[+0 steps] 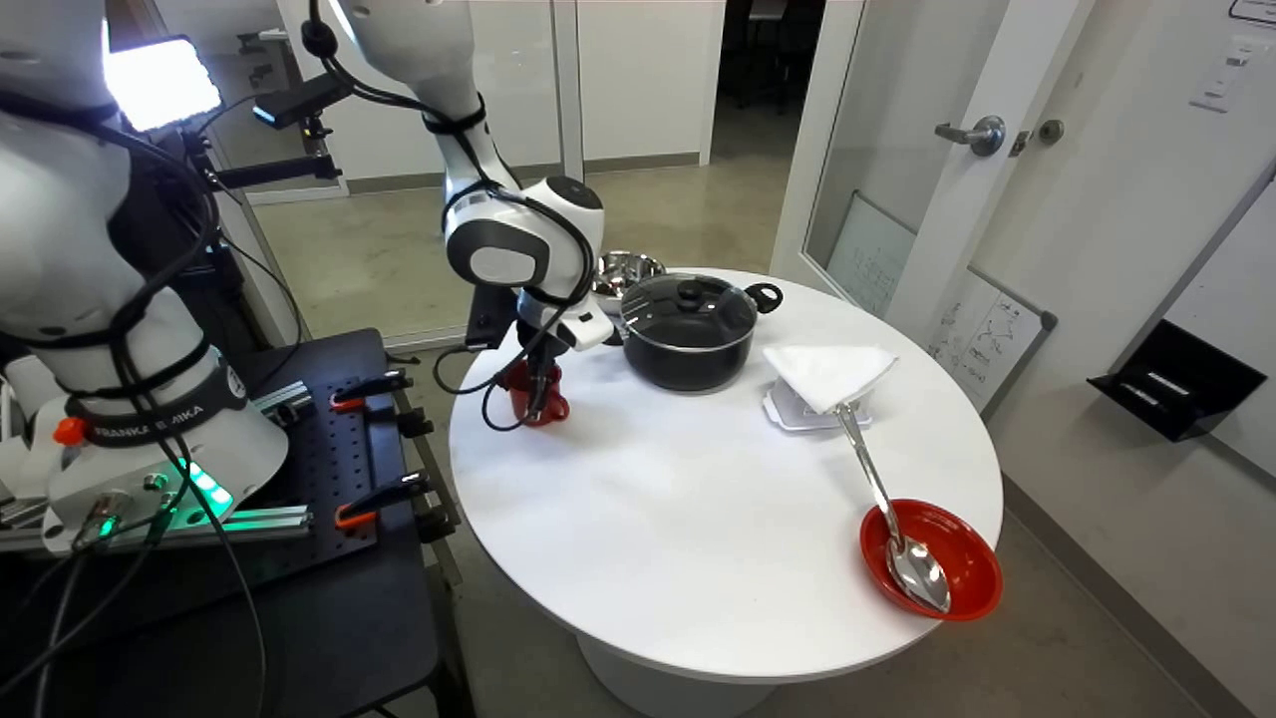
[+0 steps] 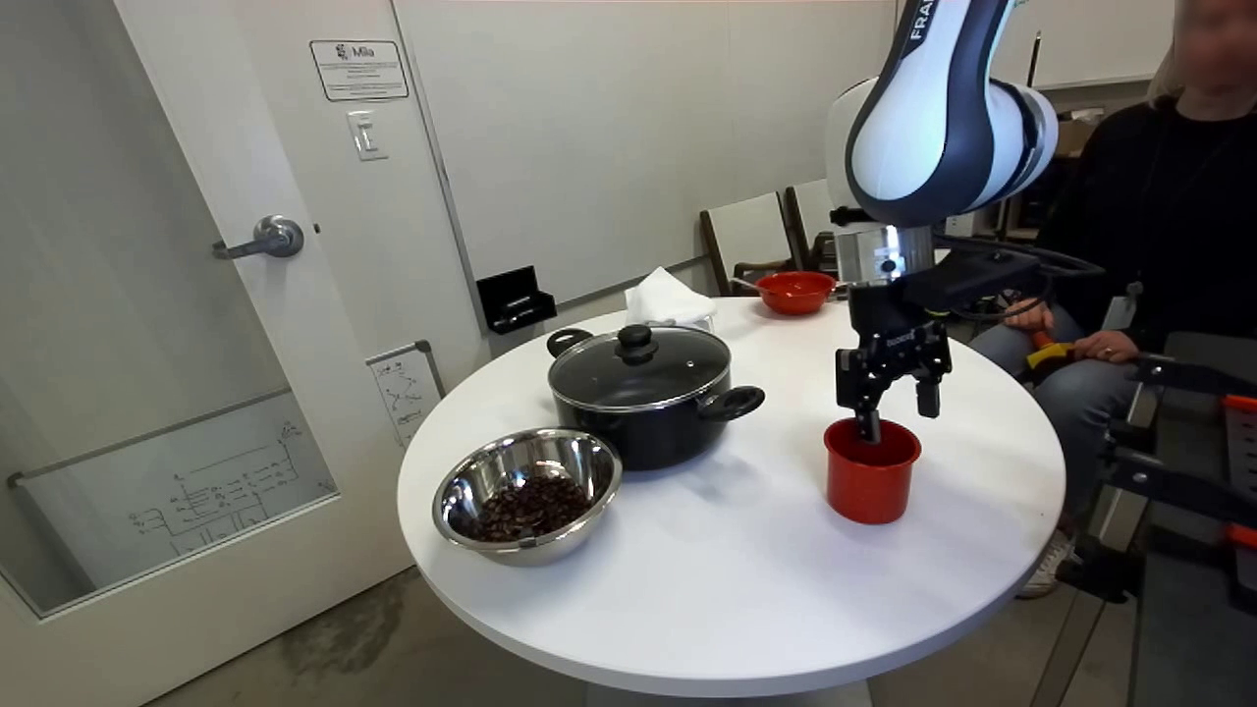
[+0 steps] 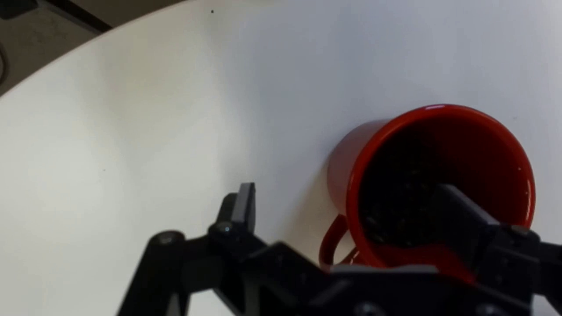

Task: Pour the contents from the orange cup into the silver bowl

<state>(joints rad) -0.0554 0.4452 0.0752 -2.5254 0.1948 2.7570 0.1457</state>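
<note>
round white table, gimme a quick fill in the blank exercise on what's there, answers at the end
The gripper is ____, not shut.
The orange cup stands ____, not tipped over.
Next to the silver bowl, the dark pot has ____ side handles.
The shallow bowl with a spoon in it is coloured ____.

Missing words: open; upright; two; red
</note>
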